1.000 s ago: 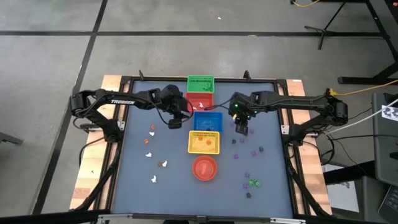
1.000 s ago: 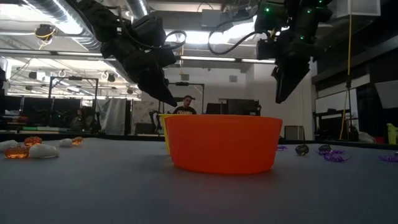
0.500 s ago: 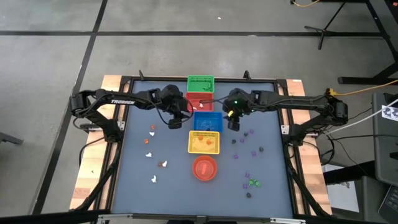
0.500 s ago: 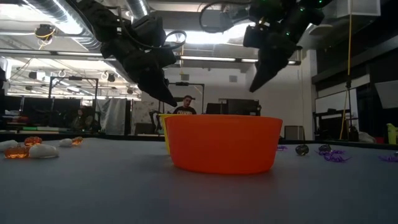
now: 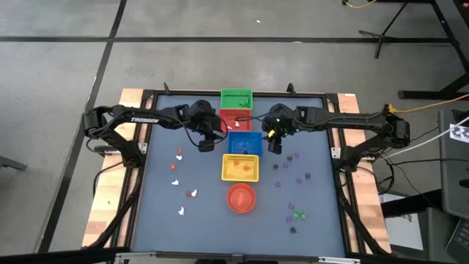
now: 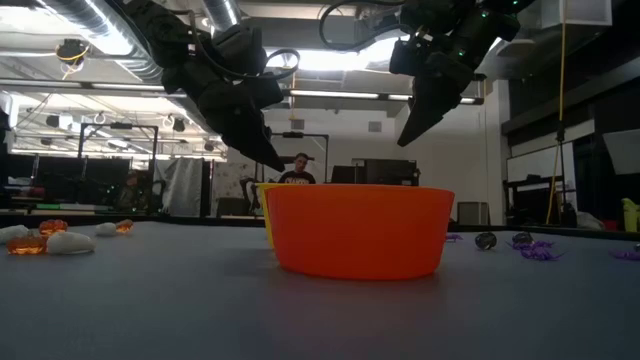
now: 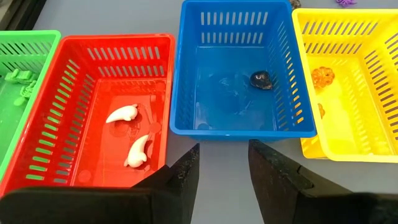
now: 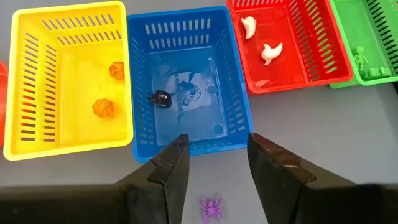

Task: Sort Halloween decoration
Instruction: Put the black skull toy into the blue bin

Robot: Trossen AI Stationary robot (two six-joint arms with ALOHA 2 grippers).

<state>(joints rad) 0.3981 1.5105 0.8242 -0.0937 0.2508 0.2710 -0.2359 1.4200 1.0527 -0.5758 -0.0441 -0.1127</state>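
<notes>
Looking like mid-sort, both empty: right gripper (image 8: 213, 168) open by the blue basket (image 8: 186, 81), left gripper (image 7: 222, 168) open too, next grab that purple spider (image 8: 211, 208).

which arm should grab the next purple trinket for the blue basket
Right, probably. The right gripper hangs open beside the blue basket, with a purple spider below it; the left gripper is across the baskets.

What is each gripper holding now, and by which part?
Nothing is held. The left gripper and the right gripper both hover open and empty beside the blue basket.
</notes>
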